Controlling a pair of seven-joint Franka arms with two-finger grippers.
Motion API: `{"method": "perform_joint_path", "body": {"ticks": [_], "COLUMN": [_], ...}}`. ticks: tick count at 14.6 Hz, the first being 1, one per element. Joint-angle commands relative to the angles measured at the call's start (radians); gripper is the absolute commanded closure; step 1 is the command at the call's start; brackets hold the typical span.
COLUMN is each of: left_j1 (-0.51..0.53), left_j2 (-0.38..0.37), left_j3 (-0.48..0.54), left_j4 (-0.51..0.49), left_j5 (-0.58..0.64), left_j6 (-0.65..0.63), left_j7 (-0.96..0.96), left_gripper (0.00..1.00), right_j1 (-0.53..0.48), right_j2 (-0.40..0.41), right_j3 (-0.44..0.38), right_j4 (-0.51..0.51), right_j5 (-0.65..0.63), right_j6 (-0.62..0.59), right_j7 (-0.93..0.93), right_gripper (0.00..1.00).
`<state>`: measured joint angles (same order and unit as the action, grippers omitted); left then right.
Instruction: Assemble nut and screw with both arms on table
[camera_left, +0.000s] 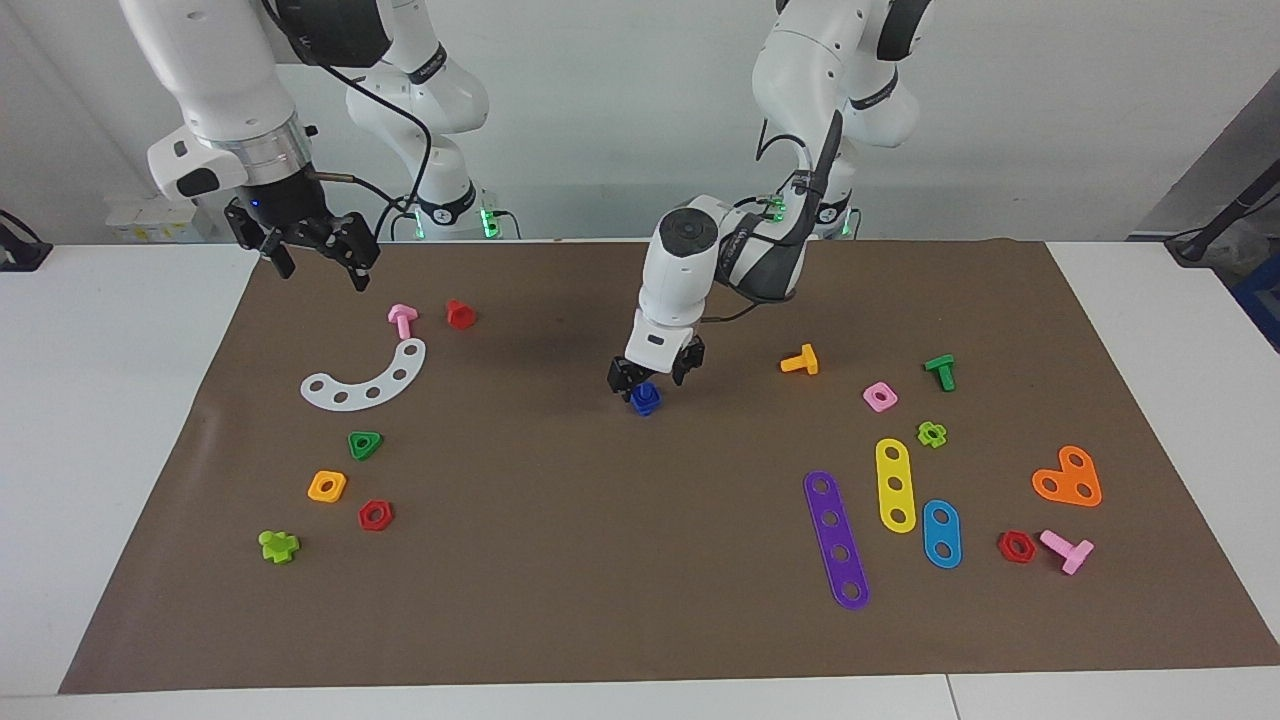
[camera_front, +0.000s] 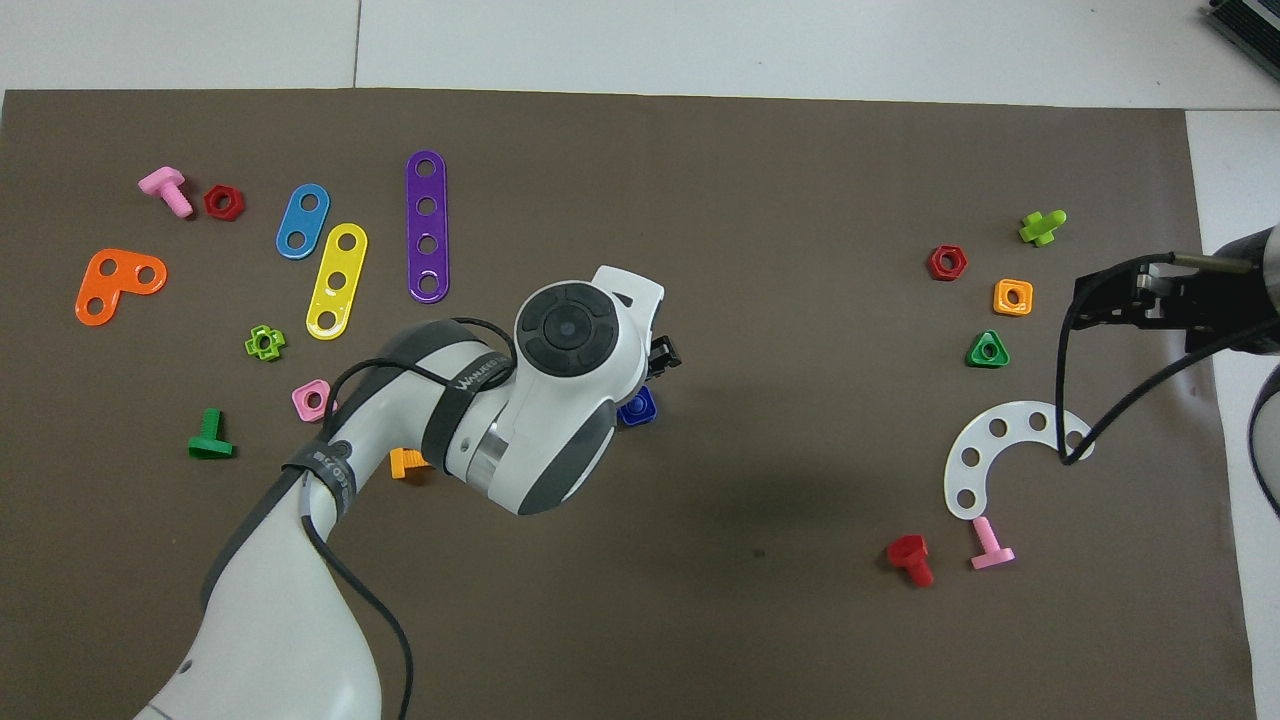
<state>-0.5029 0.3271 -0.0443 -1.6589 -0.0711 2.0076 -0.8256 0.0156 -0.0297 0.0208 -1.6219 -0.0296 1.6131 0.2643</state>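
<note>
- The blue nut and screw (camera_left: 645, 399) sit as one dark-blue piece on the brown mat (camera_left: 640, 560) of the tabletop (camera_left: 120, 420), near the mat's middle.
- My left claw (camera_left: 656, 375) is low, right over that piece, fingers apart; I cannot tell whether they touch it.
- My right claw (camera_left: 315, 250) waits, fingers apart, over the mat's corner near a pink screw (camera_left: 402, 320) and a white curved strip (camera_left: 368, 379).

You can read only small white lettering on the black cable strap (camera_front: 470, 385) around the white left arm; its wording stays unclear.
</note>
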Motion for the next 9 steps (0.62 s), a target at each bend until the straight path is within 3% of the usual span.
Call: {"method": "perform_joint_path", "body": {"ticks": [1, 7, 9], "left_j1": [0.101, 0.349, 0.435], "left_j2": [-0.095, -0.181, -0.213], "left_j3": [-0.006, -0.002, 0.001], "left_j4": [-0.012, -0.035, -0.053], "left_j5": [-0.015, -0.006, -0.001], "left_j6": [-0.127, -0.351, -0.369], "left_j7": [0.167, 0.659, 0.775], "left_gripper": [0.00, 0.01, 0.01], "right_j1": [-0.010, -0.002, -0.002], "right_j2": [-0.010, -0.015, -0.015], "right_j3": [0.005, 0.005, 0.005], "right_j4": [-0.004, -0.012, -0.012], "right_j5": [0.020, 0.020, 0.020], "right_j6": [-0.010, -0.012, -0.010], "right_j7": [-0.014, 0.016, 0.016], "right_gripper": [0.00, 0.00, 0.00]}}
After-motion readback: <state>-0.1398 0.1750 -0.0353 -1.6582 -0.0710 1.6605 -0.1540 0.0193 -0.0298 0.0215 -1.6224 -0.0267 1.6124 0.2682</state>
